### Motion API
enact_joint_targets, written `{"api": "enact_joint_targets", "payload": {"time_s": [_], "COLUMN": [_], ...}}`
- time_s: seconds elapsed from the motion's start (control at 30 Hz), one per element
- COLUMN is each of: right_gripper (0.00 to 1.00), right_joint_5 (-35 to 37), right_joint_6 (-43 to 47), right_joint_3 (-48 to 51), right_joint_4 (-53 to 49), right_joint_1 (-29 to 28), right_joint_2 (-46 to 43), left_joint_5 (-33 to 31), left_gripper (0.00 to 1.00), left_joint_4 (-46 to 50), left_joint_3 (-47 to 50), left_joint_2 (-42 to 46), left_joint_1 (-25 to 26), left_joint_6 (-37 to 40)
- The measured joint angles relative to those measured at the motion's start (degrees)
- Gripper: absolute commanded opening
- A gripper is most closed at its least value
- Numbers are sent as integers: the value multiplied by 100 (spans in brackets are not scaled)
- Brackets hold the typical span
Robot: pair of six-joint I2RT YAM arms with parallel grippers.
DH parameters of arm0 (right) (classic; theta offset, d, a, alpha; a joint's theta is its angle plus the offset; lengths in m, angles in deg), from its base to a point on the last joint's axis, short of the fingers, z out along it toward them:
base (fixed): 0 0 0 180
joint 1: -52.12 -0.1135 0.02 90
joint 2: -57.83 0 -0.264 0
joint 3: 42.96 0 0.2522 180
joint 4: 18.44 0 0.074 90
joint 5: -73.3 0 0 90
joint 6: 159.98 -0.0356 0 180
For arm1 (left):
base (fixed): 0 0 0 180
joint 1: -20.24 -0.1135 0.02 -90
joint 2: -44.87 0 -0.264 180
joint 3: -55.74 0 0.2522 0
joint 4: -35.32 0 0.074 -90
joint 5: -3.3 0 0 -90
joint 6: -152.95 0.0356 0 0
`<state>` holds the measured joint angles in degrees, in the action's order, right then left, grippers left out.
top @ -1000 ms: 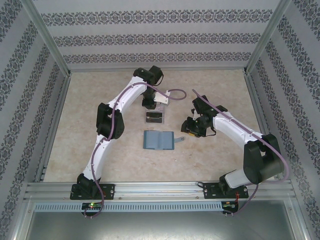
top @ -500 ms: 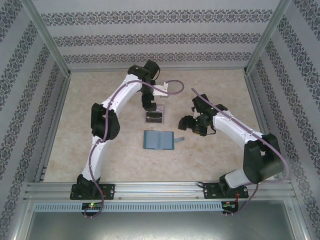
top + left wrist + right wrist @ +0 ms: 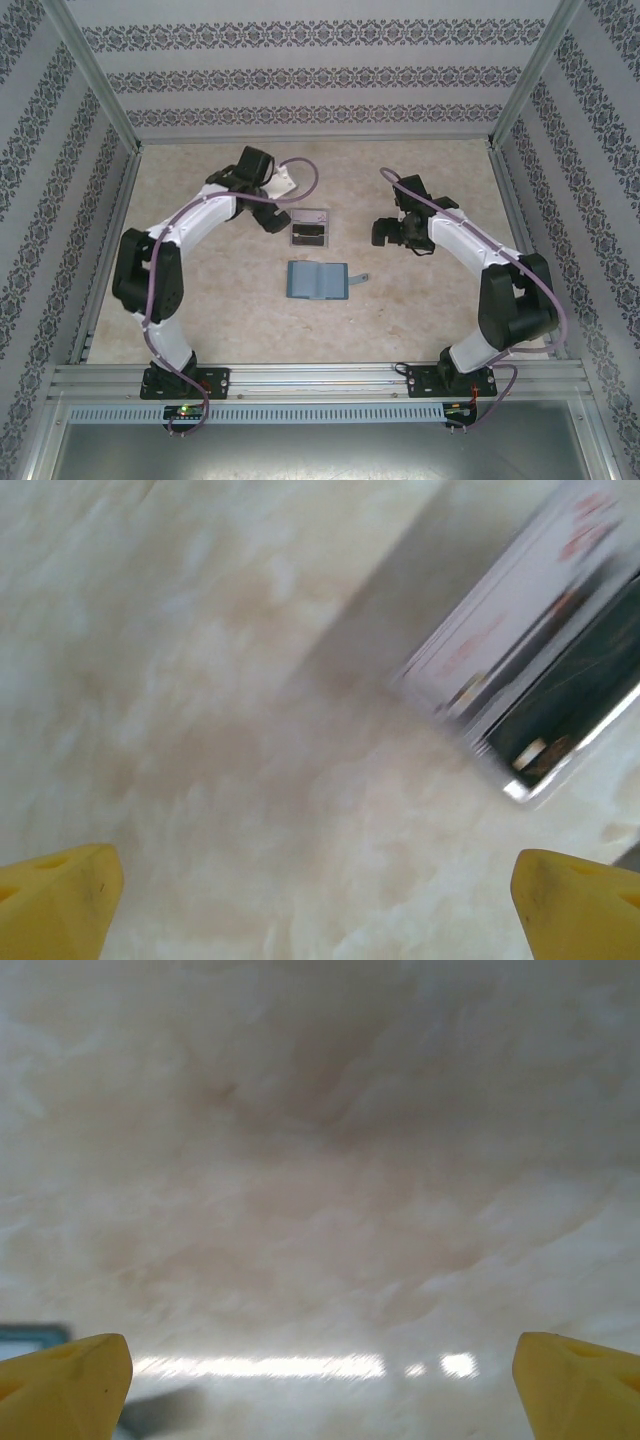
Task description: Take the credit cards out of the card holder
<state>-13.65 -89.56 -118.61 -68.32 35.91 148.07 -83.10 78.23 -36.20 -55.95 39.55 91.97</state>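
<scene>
- The teal-blue soft card holder (image 3: 317,280) lies open like a book on the pale marbled counter (image 3: 200,300). It sits between the two arms, closer to their bases than either set of fingers. Its long side runs left to right, and its little strap tab (image 3: 361,277) sticks out toward the right arm.
- The grey-silver credit cards (image 3: 310,236), with their dark band, lie in a small clear plastic tray (image 3: 310,213). The tray is just beyond the holder and apart from it, its shape about square.
- The left fingers (image 3: 62,898) are spread wide and hold nothing. Seen from above, they hang just beside the tray's left end.
- The right fingers (image 3: 68,1380) are also spread wide and empty. They sit out to the right of the tray with a gap between, and are the closer pair to the strap tab.
- Any further reach for the holder would mean coming back toward the bases. The right arm looks better placed for the tab side, the left for the tray.
- The overhead view gives the layout, but it is too small to tell whether a card remains in the holder's pockets.
- The left wrist view, though blurred, shows the tray's corner up and to the right of the fingers, with a pale printed card face and the dark band.
- The right wrist view looks down on bare counter, with a teal sliver at its left edge that is probably the holder's corner.
</scene>
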Motion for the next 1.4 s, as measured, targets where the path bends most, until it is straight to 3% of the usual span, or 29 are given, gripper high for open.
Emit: {"api": "enact_joint_targets", "payload": {"time_s": [0.17, 0.3, 0.43, 0.6, 0.93, 1.03, 1.23, 1.4], "right_gripper": [97, 98, 98, 98, 98, 98, 98, 98], "right_joint_5": [1001, 1609, 1714, 1491, 168, -28, -83, -85], "right_joint_6": [734, 1427, 1934, 2197, 1967, 1937, 1930, 1930], "right_joint_3": [105, 723, 1633, 2675, 3891, 3950, 3950, 3950], "right_joint_4": [721, 1908, 3202, 4857, 7831, 8019, 8336, 8362], "right_joint_1": [35, 37, 199, 542, 1613, 1617, 1596, 1596], "right_joint_2": [107, 101, 39, -330, -396, -365, -367, -367], "left_joint_5": [-822, -1193, -1377, -1362, -1200, -986, -953, -1139], "left_gripper": [100, 100, 100, 100, 100, 100, 100, 100], "left_joint_4": [-1222, -2328, -3550, -5165, -6804, -7637, -8835, -8505], "left_joint_3": [1661, 2986, 4273, 5353, 5790, 6212, 6297, 5895], "left_joint_2": [920, 1722, 2380, 2481, 2260, 2225, 1078, 946], "left_joint_1": [-402, -883, -1270, -1513, -1576, -1650, -1714, -1720], "left_joint_6": [-883, -1360, -1749, -2009, -2227, -2468, -2693, -2857]}}
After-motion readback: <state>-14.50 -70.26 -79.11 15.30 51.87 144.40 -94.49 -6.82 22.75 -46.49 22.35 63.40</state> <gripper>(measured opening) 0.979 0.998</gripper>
